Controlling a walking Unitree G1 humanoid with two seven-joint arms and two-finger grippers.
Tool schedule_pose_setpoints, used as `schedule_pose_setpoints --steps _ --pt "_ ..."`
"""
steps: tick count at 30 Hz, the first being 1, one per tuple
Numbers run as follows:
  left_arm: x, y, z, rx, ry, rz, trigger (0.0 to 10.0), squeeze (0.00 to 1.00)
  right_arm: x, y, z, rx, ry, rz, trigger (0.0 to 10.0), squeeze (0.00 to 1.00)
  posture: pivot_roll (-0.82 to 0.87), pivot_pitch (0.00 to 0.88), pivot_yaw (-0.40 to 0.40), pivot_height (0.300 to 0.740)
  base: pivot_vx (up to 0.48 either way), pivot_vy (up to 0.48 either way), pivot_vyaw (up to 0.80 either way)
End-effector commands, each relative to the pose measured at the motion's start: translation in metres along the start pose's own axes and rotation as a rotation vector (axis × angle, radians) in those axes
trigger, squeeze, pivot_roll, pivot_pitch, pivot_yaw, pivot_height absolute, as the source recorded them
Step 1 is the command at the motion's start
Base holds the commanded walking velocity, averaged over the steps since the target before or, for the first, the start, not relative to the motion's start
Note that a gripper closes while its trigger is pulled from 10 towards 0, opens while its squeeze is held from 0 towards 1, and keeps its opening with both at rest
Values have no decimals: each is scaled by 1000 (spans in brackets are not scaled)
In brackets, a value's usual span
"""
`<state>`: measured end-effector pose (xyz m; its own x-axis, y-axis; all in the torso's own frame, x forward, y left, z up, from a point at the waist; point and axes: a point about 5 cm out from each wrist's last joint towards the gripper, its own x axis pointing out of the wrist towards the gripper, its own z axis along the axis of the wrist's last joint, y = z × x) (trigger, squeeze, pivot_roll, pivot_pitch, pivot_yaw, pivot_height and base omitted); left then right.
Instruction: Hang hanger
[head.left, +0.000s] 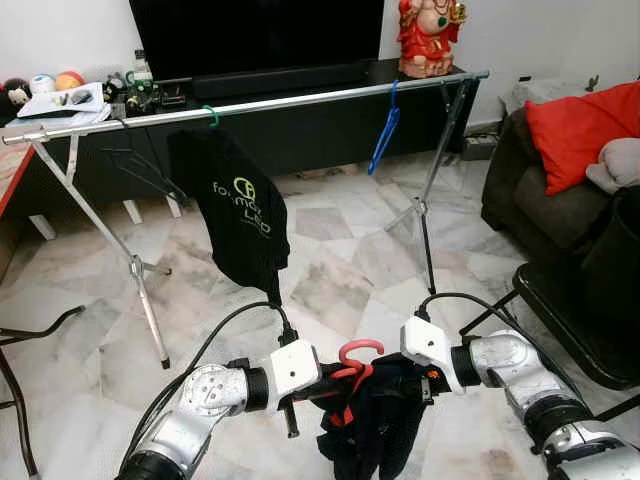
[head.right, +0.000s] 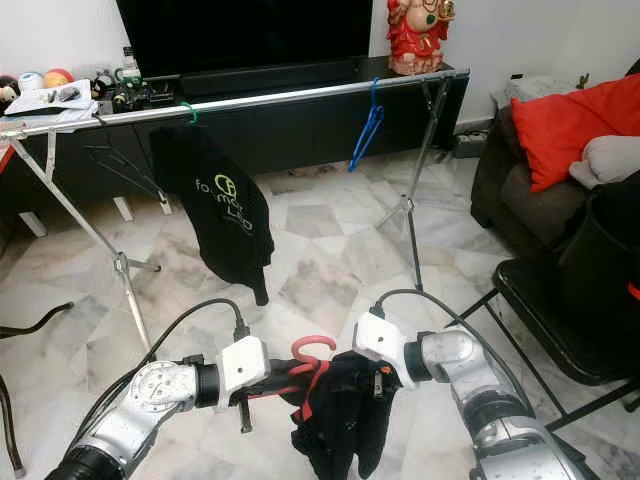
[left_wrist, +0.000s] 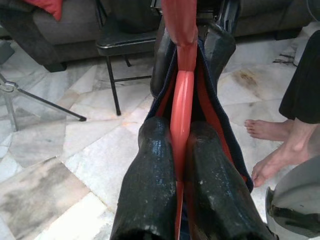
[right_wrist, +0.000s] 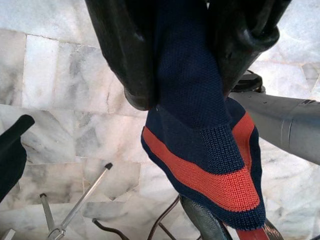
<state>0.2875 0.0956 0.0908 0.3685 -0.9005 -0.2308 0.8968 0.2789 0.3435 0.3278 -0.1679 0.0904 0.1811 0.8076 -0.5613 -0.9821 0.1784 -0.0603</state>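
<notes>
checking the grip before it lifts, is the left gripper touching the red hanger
Touching. The left wrist view shows the left gripper with both black fingers pressed against the red hanger, no gap.

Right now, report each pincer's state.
Left pincer: closed on the red hanger.
Right pincer: closed on the navy garment.

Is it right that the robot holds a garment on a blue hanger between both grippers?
Not quite: the hanger is red, as the left eye view shows. The left gripper pinches it, while the right gripper clamps the navy garment.
</notes>
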Motion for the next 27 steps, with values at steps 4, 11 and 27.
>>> schedule_pose_setpoints --steps 4,11,27 --pt "1 8 11 8 -44 18 10000 0 4 3 2 0 -38 15 0 0 82 96 1 740 0 0 0" --pt "0 6 8 -4 -22 7 10000 0 5 4 1 6 -38 32 0 0 80 94 1 740 0 0 0" --pt "-1 6 8 -18 -13 -18 10000 0 5 7 -2 17 -34 61 0 0 79 95 1 740 0 0 0"
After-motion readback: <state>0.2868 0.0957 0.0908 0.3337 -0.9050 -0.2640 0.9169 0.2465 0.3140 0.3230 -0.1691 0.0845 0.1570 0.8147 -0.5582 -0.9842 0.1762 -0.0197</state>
